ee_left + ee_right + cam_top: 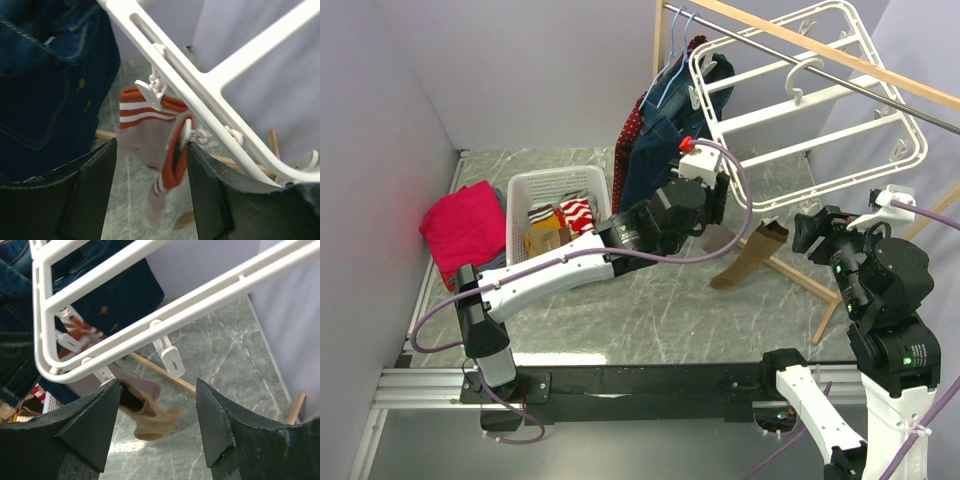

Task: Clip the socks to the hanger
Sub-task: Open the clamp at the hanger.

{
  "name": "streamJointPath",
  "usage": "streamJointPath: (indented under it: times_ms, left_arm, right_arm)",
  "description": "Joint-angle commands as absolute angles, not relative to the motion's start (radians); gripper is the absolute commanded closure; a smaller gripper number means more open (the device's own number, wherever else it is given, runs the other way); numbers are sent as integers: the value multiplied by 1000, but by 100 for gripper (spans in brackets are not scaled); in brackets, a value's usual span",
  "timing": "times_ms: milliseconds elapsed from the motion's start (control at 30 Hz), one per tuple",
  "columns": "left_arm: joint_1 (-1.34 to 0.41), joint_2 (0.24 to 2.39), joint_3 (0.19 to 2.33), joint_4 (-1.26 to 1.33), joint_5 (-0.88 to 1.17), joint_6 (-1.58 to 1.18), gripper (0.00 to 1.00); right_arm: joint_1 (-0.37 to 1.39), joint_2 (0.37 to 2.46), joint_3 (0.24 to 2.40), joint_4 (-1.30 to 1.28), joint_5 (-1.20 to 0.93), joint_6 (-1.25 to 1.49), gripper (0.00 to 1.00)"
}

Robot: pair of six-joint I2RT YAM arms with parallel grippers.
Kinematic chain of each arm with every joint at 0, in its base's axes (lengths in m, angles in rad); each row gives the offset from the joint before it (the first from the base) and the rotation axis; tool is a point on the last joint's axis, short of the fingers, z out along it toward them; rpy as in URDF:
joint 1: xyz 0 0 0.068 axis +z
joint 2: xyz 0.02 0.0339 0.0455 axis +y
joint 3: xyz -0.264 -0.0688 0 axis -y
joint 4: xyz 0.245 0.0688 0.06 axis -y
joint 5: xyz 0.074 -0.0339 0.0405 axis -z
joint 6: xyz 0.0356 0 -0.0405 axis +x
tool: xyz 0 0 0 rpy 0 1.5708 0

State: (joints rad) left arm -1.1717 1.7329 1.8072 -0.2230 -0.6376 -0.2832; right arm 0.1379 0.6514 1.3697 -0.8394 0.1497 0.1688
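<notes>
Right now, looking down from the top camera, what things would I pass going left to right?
Folded bright pink cloth → white slatted plastic basket → dark blue denim garment → brown fabric sock → right gripper.

The brown sock (150, 416) just beyond the right pincer (157, 385) looks blurred, its upper end in sight by the clip on the frame.

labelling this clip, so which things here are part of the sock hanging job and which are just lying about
Part of the job:
white drying frame
clip on the frame
striped sock
brown sock

Just lying about:
denim garment
pink cloth
light-blue hanger
laundry basket, contents unclear
</notes>
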Motion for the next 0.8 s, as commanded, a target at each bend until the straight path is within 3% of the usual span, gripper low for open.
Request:
streamJointPath:
  times_ms: [0, 200, 333, 500, 767]
  left_arm:
    - [-1146, 1693, 1833, -187, -667, -295, 37]
    - [-1132, 1683, 1822, -181, -652, -301, 38]
    - [-1129, 1677, 1824, -183, -650, -293, 37]
    - [-1126, 1667, 1819, -183, -649, -290, 37]
    - [-1115, 1658, 1812, -187, -649, -288, 37]
  right_arm:
    - [141, 675, 1388, -776, 97, 137, 33]
    - [141, 692, 1371, -753, 121, 98, 40]
    - [141, 696, 1347, -736, 17, 87, 43]
    - [143, 706, 1318, -710, -126, 81, 43]
    - [140, 713, 1287, -675, -80, 72, 44]
